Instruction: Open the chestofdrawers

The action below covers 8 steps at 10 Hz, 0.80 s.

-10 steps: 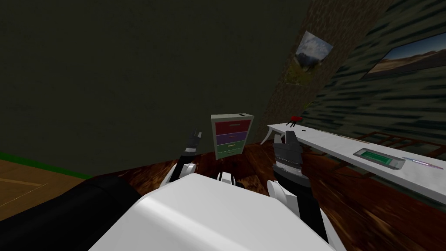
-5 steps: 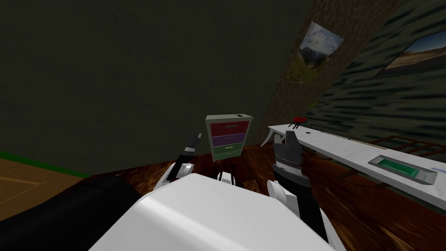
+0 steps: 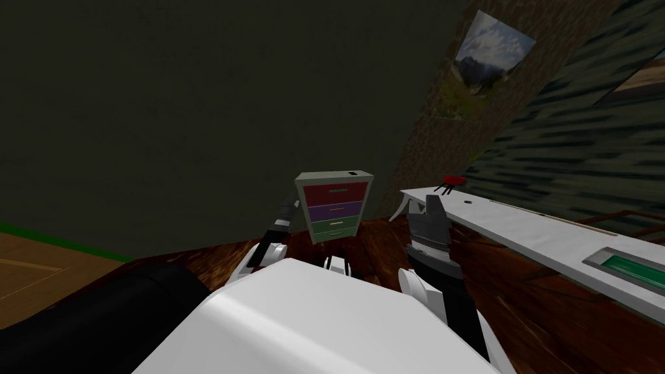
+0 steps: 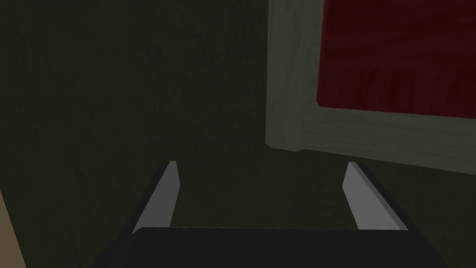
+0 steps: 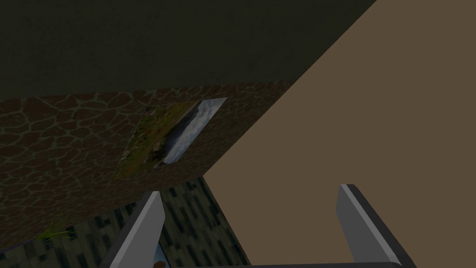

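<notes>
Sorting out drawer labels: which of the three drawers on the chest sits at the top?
The dark red drawer, just under the top of the chest; the purple drawer is below it, the green drawer lowest.

The left hand (image 4: 261, 164), fingers apart, faces a dark wall (image 4: 116, 83); at the frame's upper right, the chest of drawers (image 4: 288, 93) shows its red drawer (image 4: 399, 56).

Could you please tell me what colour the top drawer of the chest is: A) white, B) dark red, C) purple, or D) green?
B: on the chest, the top drawer is dark red, with a purple drawer and a green drawer below it.
</notes>
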Available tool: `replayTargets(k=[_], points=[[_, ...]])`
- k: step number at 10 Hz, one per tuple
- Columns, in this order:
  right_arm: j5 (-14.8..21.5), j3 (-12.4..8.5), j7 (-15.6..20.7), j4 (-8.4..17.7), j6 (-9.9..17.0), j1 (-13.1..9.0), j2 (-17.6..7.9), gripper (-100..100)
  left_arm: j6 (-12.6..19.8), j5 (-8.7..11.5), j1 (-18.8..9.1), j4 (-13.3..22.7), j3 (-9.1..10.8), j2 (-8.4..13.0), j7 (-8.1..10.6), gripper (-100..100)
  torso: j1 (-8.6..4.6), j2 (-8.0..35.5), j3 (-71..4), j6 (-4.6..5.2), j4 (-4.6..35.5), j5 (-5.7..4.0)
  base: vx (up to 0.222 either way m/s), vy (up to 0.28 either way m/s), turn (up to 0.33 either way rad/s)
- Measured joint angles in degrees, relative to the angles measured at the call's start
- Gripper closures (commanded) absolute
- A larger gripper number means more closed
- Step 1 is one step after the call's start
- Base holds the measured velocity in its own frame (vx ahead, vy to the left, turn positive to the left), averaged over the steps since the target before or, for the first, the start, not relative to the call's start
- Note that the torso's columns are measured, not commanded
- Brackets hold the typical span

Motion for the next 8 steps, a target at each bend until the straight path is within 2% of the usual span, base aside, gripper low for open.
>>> replayTargets(k=[5,8], points=[[0.0,0.0,0.0,0.0,0.0,0.0,0.0,0,5.2,1.37,0.47,-0.5,1.46,-0.71,0.15,-100,-0.08,0.03,0.02,0.0,0.01,-0.01,0.125,-0.16,0.052],[0.0,0.0,0.0,0.0,0.0,0.0,0.0,0,8.75,2.11,0.56,-0.75,2.19,-0.44,-0.04,-100,0.05,-0.06,-0.03,0.0,-0.01,0.02,0.145,-0.175,0.055]])
